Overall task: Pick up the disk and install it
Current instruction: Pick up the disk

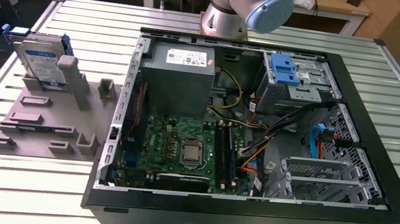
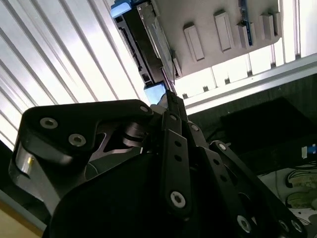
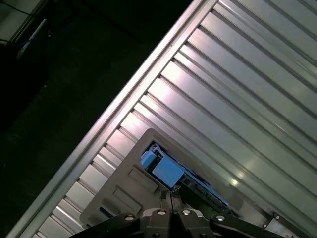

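The disk [image 1: 41,61] stands on edge in a grey holder [image 1: 46,122] at the exterior view's left, its blue-and-white label facing the camera and its blue frame showing along the top. In both wrist views I look down on it from above: the disk's blue-framed edge [image 3: 167,172] sits in the holder [image 3: 119,191], and the disk's dark side [image 2: 146,42] shows beside the holder [image 2: 213,29]. My gripper [image 3: 170,198] hangs above the disk, apart from it, fingers together and holding nothing. The gripper's tips [image 2: 170,96] meet in a point.
An open computer case [image 1: 376,168] lies on the slatted metal table [image 1: 23,187], with a grey power supply box [image 1: 181,81], a motherboard [image 1: 180,144] and a drive bay with a blue latch [image 1: 285,71]. The arm's base [image 1: 243,8] stands behind it. The table's edge [image 3: 124,99] runs near the holder.
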### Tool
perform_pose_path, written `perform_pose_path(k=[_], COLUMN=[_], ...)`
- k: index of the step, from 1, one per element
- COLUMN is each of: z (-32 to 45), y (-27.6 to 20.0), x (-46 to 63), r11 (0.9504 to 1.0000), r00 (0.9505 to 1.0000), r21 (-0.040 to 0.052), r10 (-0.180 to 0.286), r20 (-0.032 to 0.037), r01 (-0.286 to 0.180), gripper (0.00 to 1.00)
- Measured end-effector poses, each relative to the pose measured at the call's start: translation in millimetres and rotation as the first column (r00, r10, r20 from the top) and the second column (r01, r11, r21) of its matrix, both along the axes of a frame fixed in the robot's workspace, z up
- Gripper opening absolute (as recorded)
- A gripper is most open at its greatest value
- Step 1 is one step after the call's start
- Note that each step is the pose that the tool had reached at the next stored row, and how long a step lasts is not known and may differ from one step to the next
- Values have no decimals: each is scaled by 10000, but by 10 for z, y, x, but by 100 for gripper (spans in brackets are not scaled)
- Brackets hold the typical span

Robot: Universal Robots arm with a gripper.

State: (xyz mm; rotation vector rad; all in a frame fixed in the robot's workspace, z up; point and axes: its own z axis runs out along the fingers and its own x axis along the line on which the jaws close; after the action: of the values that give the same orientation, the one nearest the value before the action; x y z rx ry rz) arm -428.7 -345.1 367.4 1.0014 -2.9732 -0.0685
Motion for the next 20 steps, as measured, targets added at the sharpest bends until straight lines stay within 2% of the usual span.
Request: perform_pose_path(k=[20], z=[0], y=[0], x=[0], r11=[9967], r00=[9967], r21=[0], r10=[817], r20=[-1], r01=[-817], gripper=[11])
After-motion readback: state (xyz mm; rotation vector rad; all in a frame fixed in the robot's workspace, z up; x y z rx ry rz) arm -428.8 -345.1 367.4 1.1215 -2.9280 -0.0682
